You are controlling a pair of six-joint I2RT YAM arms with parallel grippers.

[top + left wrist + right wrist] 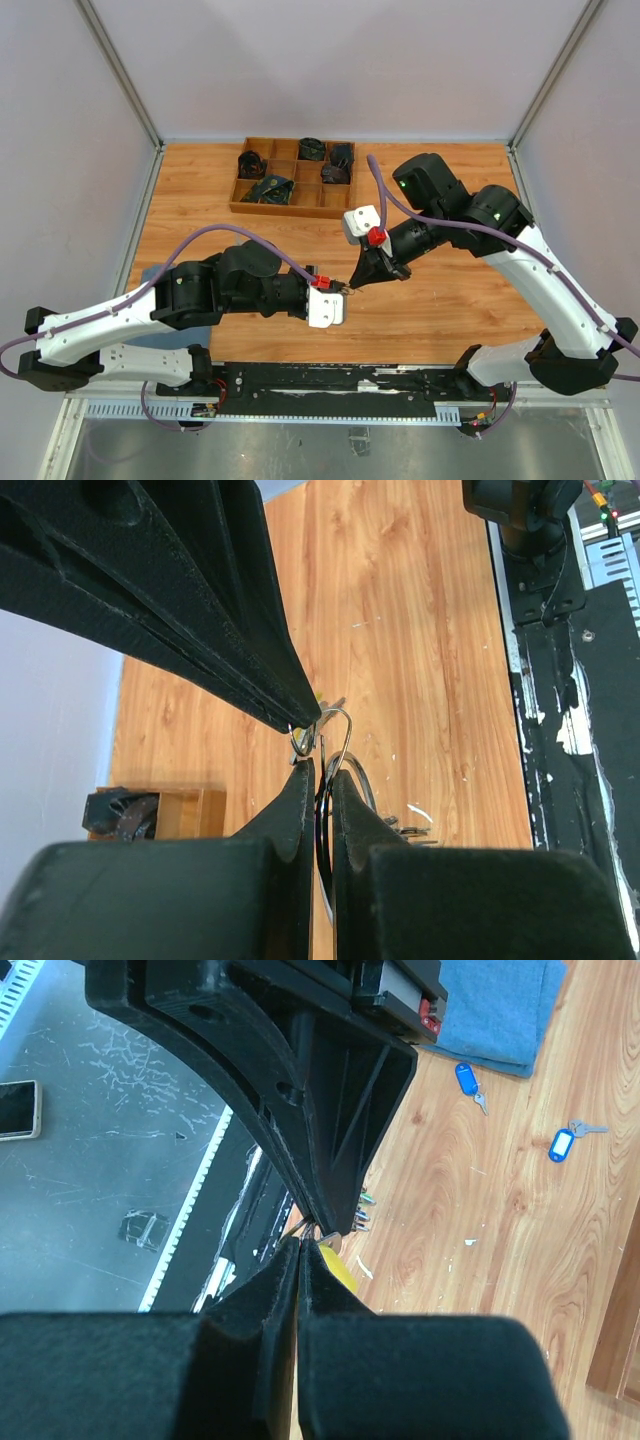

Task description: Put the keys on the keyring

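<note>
Am pinching keyring in my left hand, clamping yellow-headed key in right hand; threading step. Next probably needing key's hole worked onto ring's split end.

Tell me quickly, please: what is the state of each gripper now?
Left gripper: closed, holding the keyring.
Right gripper: closed, holding a yellow key.

Left claw and right claw meet tip to tip (both pinched closed).
</note>
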